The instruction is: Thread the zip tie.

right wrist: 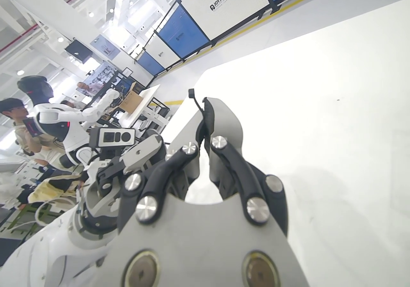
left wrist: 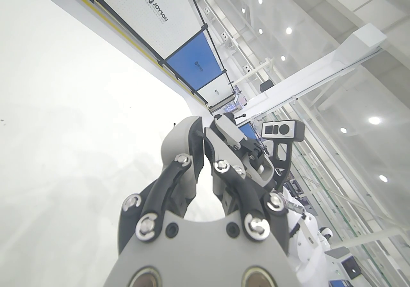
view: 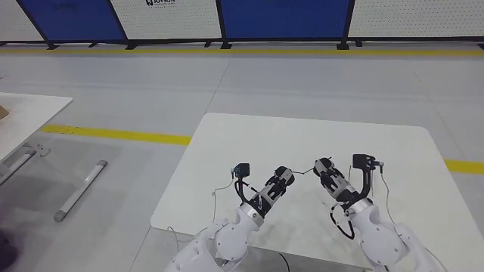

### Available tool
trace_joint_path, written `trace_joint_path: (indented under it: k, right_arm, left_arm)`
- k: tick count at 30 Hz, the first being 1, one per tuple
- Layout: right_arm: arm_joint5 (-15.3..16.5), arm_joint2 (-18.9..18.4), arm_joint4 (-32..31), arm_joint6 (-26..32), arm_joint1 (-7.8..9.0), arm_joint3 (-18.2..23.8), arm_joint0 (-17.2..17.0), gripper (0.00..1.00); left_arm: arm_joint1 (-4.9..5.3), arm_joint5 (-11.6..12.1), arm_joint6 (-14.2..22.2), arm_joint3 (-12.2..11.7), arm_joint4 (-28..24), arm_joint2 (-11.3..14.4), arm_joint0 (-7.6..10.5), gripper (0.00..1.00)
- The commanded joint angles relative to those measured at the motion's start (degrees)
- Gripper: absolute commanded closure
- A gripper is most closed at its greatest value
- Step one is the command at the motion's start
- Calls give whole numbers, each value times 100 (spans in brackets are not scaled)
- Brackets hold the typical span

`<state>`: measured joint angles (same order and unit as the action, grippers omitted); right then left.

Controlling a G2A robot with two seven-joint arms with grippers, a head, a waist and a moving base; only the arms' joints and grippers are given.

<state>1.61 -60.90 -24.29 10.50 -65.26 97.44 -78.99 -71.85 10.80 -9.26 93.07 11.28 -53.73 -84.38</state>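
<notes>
So there's a big white worktop (view: 227,143) with rounded corners, and both arms sit over the strip along its near edge, about midway along it. Their tips point in at each other, with a small gap between them.

The left gripper (view: 286,172) comes in from the near-left. In its own wrist view the jaws are pressed together at the tips, with a thin dark stub poking out right at the seam. Pretty sure that's the tie pinched in there, though it's tiny.

The right gripper (view: 323,166) faces it from the near-right, held above the worktop rather than touching it. Its jaws are closed too, clamped on the strap.

The black zip tie (right wrist: 196,102) is the smallest thing. In the right wrist view the strap sticks out past the right jaws, and the little square head on its end hangs free in the air. From the top view the tie is just a thin dark line bridging the gap between the two grippers.
</notes>
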Motion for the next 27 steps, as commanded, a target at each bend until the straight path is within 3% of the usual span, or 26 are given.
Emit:
trace_joint_path:
  k: [1,8,19,27]
  right_arm:
    - [-16,25,-17,14,-15,-19,19,100]
    - [5,55,-55,31,-60,-44,40,100]
    - [127,-295,-65,-74,-43,218,-287,100]
    - [59,-240,-178,20,-88,174,-224,100]
  left_arm:
    - [0,0,0,0,0,0,0,100]
    - [0,0,0,0,0,0,0,100]
    - [0,0,0,0,0,0,0,100]
    - [0,0,0,0,0,0,0,100]
